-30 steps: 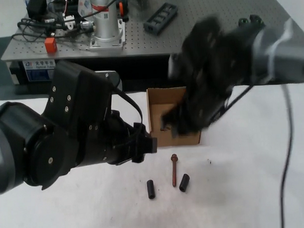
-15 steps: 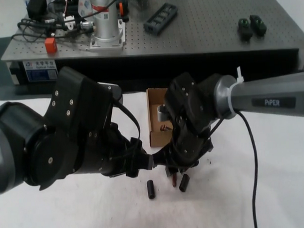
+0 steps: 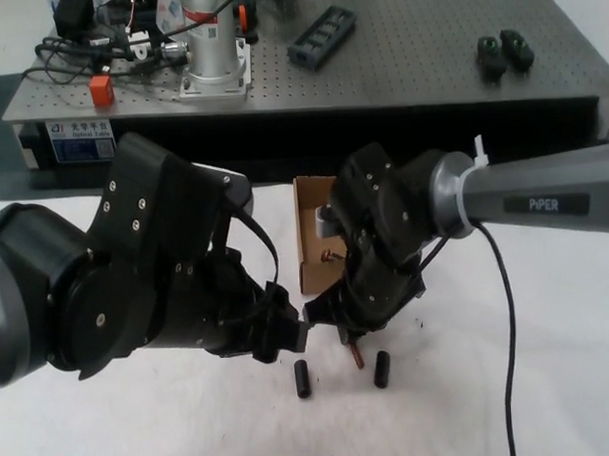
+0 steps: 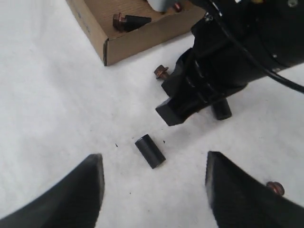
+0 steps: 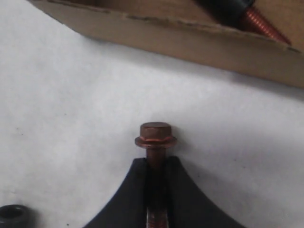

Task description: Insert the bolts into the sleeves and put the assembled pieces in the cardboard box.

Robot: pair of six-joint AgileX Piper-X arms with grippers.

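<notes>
A copper bolt (image 5: 156, 138) lies on the white cloth with my right gripper (image 5: 156, 165) shut on its shank, head toward the cardboard box (image 5: 156, 35). In the high view that gripper (image 3: 350, 338) is just in front of the box (image 3: 307, 250), and the bolt's tip (image 3: 356, 357) sticks out below it. A black sleeve (image 3: 302, 378) lies to one side and another sleeve (image 3: 381, 369) to the other. My left gripper (image 4: 154, 167) hangs open over the nearer sleeve (image 4: 150, 151). The box (image 4: 118, 42) holds an assembled piece (image 4: 128, 21).
The bench rack behind the cloth carries cables, a metal post (image 3: 213, 41) and a black tray (image 3: 321, 32). A second copper bolt head (image 4: 275, 187) peeks out beside one left finger. White cloth lies open right of the sleeves.
My right arm swung down from above the box and shut on the bolt. The sleeve beside it was nudged to the right. My left gripper crept closer to the sleeves.
</notes>
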